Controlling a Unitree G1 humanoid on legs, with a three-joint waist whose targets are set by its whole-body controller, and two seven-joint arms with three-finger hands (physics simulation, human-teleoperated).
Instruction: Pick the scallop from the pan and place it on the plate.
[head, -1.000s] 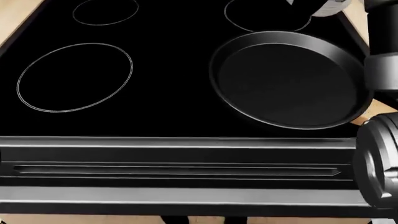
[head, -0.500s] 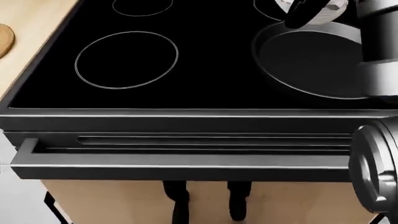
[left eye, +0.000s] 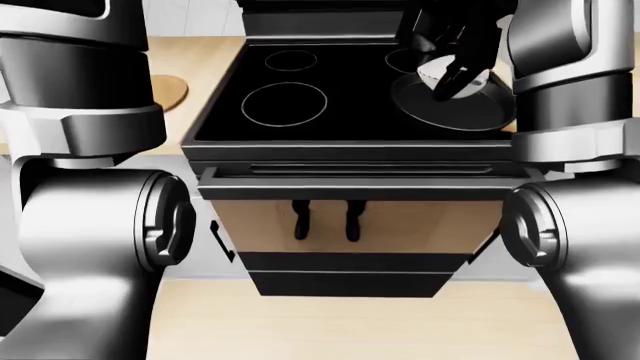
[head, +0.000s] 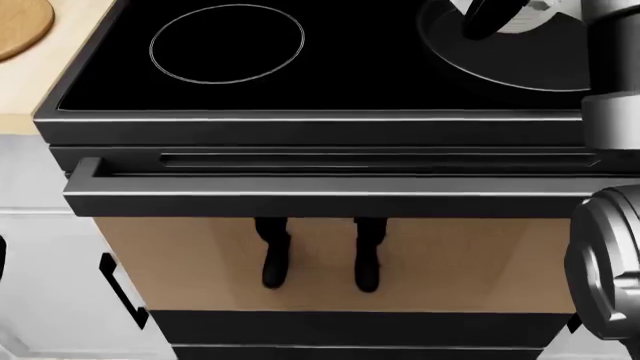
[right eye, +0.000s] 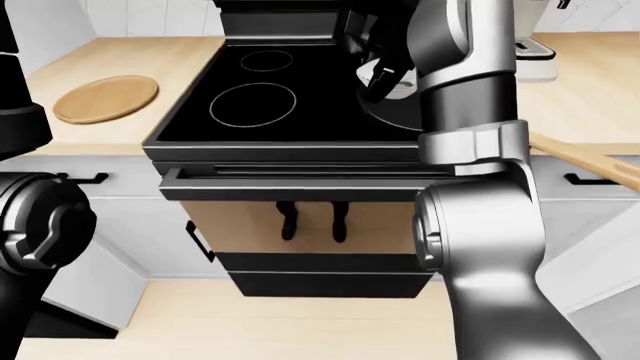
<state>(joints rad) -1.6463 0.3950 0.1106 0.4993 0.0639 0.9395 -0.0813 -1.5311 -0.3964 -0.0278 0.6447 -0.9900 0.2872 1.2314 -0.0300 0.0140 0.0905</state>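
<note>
Right hand (left eye: 455, 64): dark fingers clamped on pale scallop (left eye: 440, 73), over pan (left eye: 455, 112)
Plate (right eye: 105, 98): on bench, left of stove (right eye: 270, 97)
Left hand: unseen

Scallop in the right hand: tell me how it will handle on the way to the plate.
The scallop looks small, pale and rounded, so probably light and apt to slip. The right hand's fingers wrap it above the pan; probably secure. On the flat plate it could roll.

White scallop (left eye: 446, 73) in hand's (left eye: 455, 52) dark fingers above black pan (left eye: 455, 112); tan plate (right eye: 105, 98) on counter.
</note>
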